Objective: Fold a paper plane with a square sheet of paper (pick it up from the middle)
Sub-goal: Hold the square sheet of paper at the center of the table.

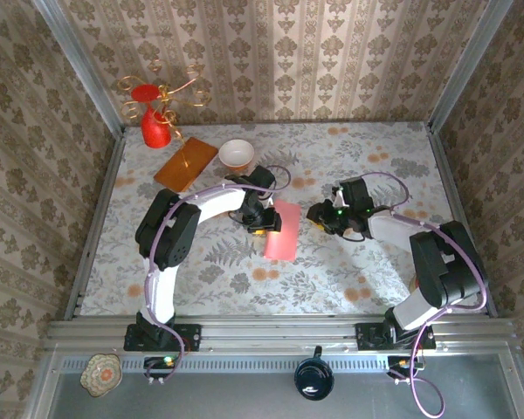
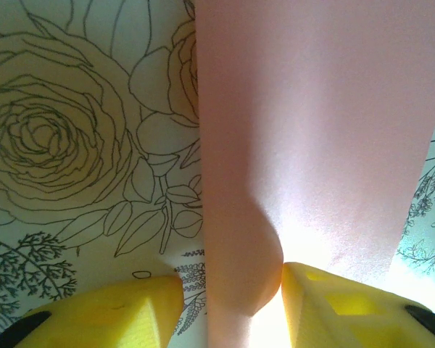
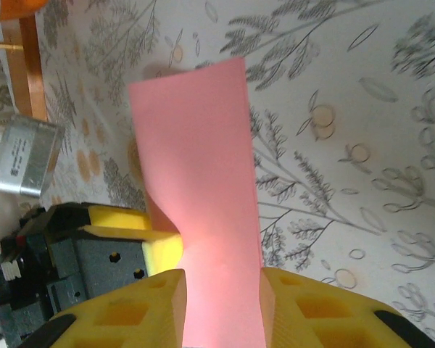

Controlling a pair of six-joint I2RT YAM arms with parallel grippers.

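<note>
With the square sheet of paper (image 1: 280, 230) folded in half mid-worktop, touched only by the left gripper (image 2: 230, 290)'s fingers, I'd crease slowly, edges aligned.

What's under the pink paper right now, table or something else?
The floral tablecloth shows around the pink folded paper sheet, lying on the table and touched only by the left claw. The cloth patch directly under the sheet is covered, so anything lying there is hidden.
</note>
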